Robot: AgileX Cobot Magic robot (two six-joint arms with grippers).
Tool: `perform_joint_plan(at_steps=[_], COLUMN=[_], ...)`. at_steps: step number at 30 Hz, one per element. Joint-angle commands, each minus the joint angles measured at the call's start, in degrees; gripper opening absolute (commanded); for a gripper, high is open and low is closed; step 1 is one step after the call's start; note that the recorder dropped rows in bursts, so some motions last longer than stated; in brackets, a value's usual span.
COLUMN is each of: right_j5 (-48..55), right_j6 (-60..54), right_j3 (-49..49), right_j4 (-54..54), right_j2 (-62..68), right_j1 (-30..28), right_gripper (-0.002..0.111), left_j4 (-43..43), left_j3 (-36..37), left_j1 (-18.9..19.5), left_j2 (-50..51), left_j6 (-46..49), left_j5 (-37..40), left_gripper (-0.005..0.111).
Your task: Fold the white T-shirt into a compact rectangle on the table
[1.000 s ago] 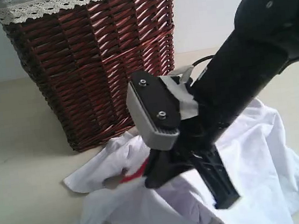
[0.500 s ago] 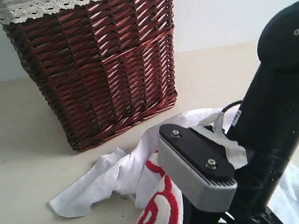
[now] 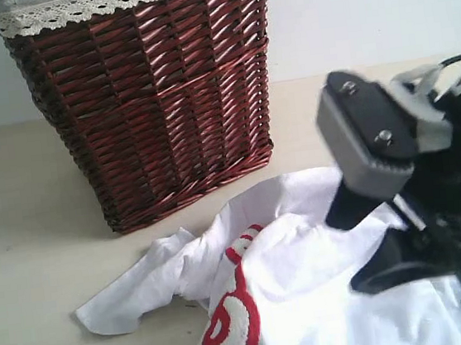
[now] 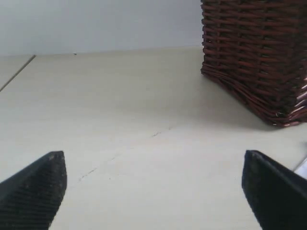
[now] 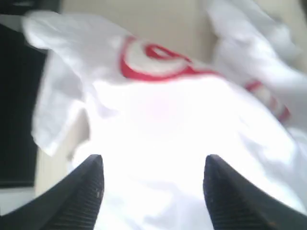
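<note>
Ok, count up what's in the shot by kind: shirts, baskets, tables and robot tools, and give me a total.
white T-shirt: 1
wicker basket: 1
table: 1
tools: 1, the right tool
Total: 4

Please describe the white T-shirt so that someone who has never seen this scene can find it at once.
Find the tall red-brown wicker basket on the cream table. The white T-shirt lies crumpled on the table just in front of it. Unlike the basket's white lace trim, it is loose cloth with a red ringed print.
</note>
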Motion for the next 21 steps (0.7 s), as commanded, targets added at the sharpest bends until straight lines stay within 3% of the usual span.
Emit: perform_joint_plan(at_steps=[1,4,8,21], right_j5=[-0.6,-0.7,-3.7,-18.5], right_j6=[6.9,5.4,3.9,3.9], right_j3=[1.7,5.9,9.5,11.1], right_j4=[-12.1,-12.4,-10.6,-8.8], right_j2=[0.1,2.2,5.7,18.2], right_j1=[-14.0,-21.0,-25.4,-26.4], right_gripper=[0.059,0.059,0.059,0.059], left_j4=[-0.4,-0.4,-0.4,-0.4], left_j3=[0.0,0.0,0.0,0.0], left_j1=[0.2,0.2,0.2,0.2], left_j2=[-0.3,-0.3,-0.3,-0.3], left_j6=[-0.2,-0.2,-0.2,-0.2], left_j5=[-0.3,-0.3,-0.3,-0.3], left_gripper=[0.094,0.094,0.094,0.094])
